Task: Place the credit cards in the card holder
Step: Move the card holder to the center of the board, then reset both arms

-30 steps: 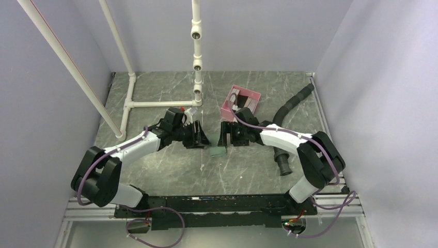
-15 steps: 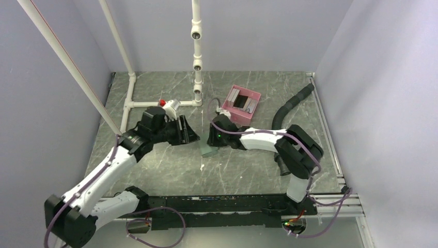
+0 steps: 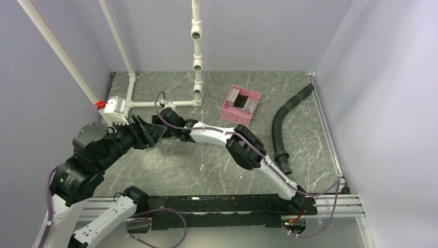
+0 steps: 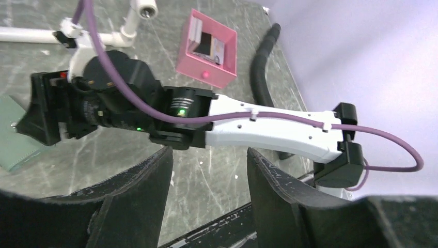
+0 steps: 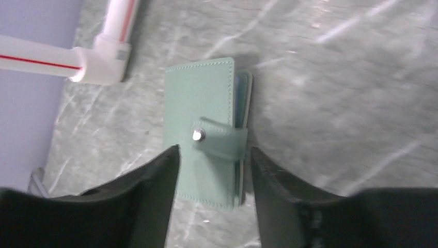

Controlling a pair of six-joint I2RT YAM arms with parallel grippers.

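The card holder, a dull green wallet shut with its snap tab, lies flat on the marble table. My right gripper hovers over it, open, one finger at each long side. In the top view the right arm reaches far left, and its gripper and my raised left gripper hide the wallet. The left wrist view shows my left gripper open and empty, looking down on the right gripper and a corner of the card holder. The credit cards, grey and dark, stand in the pink tray.
A white pipe frame runs along the back left; its slanted leg ends close to the wallet. A black corrugated hose lies right of the pink tray.
The right arm has swung from the table's middle far to the left. The left arm has lifted up and back toward the camera. The wallet no longer shows at the centre in the top view.
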